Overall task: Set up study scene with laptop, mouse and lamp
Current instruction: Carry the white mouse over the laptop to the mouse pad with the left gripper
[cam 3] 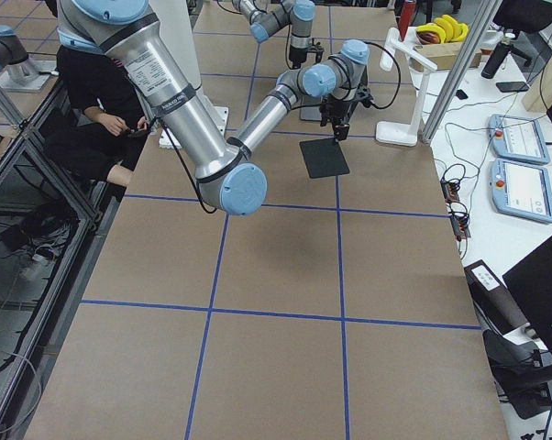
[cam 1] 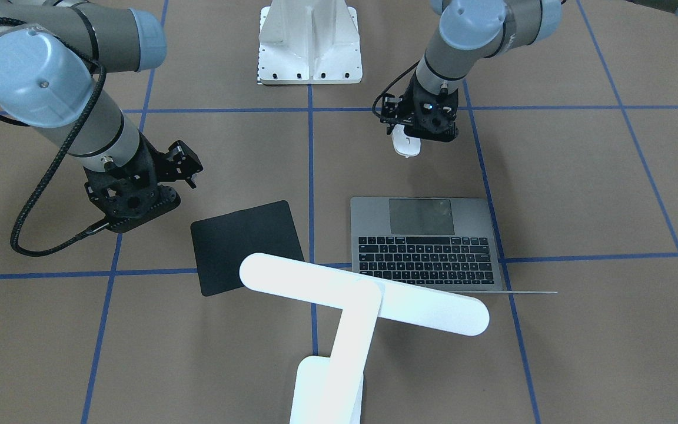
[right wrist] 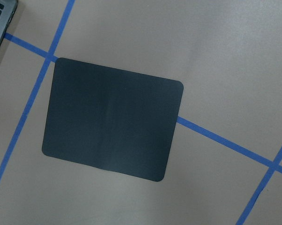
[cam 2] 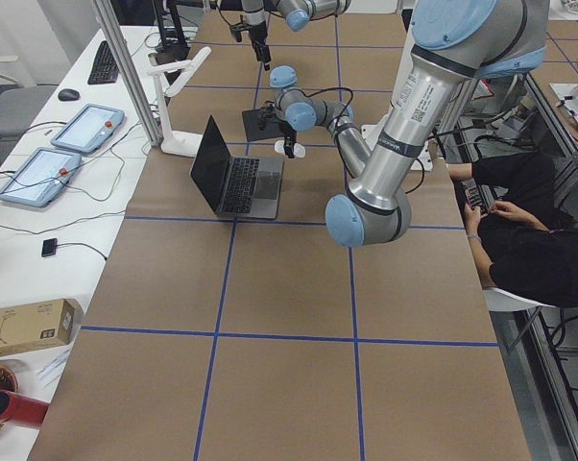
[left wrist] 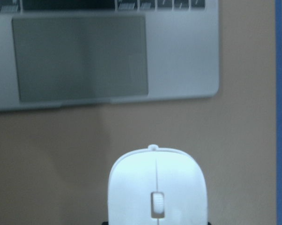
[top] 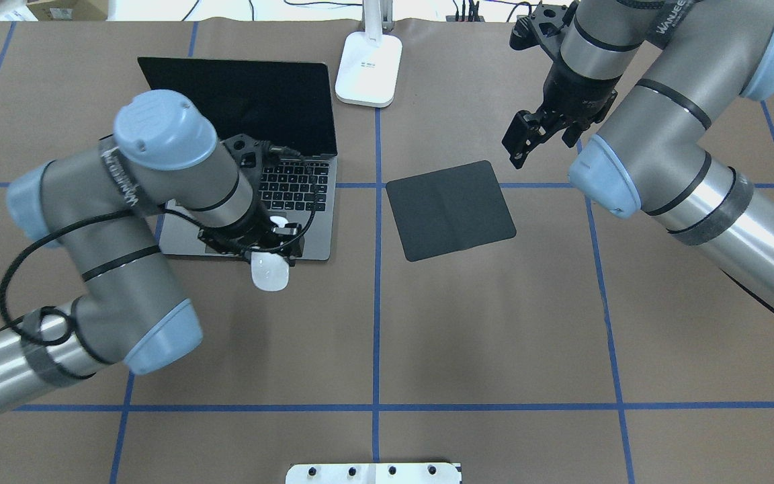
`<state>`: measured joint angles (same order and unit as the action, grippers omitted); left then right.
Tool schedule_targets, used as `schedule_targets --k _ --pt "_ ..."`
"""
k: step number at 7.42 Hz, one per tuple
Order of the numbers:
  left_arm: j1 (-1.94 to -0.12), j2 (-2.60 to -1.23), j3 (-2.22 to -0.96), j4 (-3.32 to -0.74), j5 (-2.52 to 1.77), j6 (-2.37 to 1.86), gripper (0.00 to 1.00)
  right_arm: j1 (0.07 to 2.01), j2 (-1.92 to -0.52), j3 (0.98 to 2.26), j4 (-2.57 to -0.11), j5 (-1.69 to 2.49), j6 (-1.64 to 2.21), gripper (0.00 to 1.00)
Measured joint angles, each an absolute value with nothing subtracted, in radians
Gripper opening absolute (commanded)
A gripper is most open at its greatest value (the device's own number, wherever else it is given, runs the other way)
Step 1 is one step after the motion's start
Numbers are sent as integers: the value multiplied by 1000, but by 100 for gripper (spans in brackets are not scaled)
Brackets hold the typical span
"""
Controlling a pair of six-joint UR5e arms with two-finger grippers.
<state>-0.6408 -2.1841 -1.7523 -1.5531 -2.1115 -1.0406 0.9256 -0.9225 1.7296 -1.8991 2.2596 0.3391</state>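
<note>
1. Watching the left hand [top: 266, 250]: it's pinched shut on the back end of the mouse [top: 270, 274], just off the laptop [top: 293, 181]'s trackpad edge, robot side.
2. I'd keep it level, swing clear of that edge, then land it flat on the black mat [top: 451, 210].
3. Right hand [top: 538, 138] looks open and empty.

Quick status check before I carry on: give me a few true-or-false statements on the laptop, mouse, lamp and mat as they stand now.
1. The laptop is open. True.
2. The mouse lies on the black mat. False: the left gripper holds it by the laptop's trackpad edge, and the mat is bare.
3. The lamp stands on the far side of the table from the robot. True.
4. The right gripper grips the lamp. False: it is empty, above the table near the mat.
</note>
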Motion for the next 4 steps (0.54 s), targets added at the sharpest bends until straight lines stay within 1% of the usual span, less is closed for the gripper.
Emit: schedule_targets --k 2,4 --pt "-663 -2360 -1554 -1562 -2111 -1039 66 933 -940 1738 -1899 2260 339 100" --pt "-667 -2491 -1386 -1599 -2111 -1057 67 950 -964 1749 -1899 2261 338 100"
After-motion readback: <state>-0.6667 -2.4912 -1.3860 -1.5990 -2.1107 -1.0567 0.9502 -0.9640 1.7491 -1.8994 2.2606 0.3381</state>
